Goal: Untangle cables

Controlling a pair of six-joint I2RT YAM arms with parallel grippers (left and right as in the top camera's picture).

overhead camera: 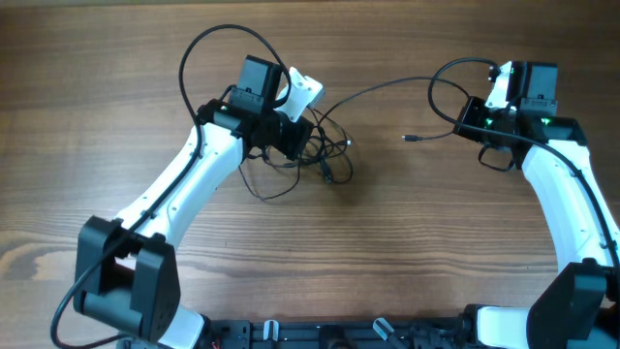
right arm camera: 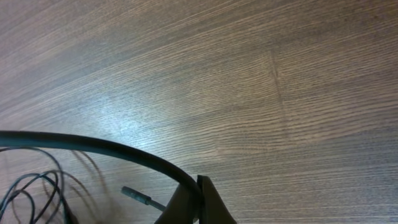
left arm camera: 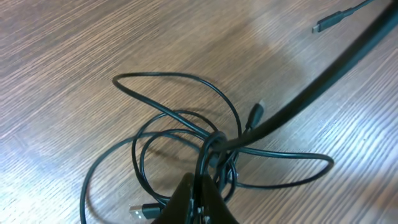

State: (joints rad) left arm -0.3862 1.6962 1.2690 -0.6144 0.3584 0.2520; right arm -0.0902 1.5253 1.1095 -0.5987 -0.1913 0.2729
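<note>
- Pulling the knot apart is the step in hand, judging from the layout: the cables point(overhead camera: 327, 147) are hanging in a tangled bundle just left of centre in the overhead view, above the wooden table point(overhead camera: 116, 58).
- The left gripper point(left arm camera: 200, 186) is pressing its fingers together on the crossing point of the bundle, at the lower middle of the left wrist view. Several loops are fanning out around it.
- The right gripper point(right arm camera: 198, 193) is pinching the long strand point(overhead camera: 387, 85), which is arcing from the bundle toward the upper right of the overhead view.
- A free plug point(overhead camera: 409, 140) is hanging between the two grippers, apart from the bundle.
- Doing this well is likely calling for a slow, level draw of the long strand away from the bundle while the left gripper is holding the knot well above the table.
- Watching the loops is advisable: if they are tightening rather than sliding, easing off and regripping a different loop is probably the safer course.
</note>
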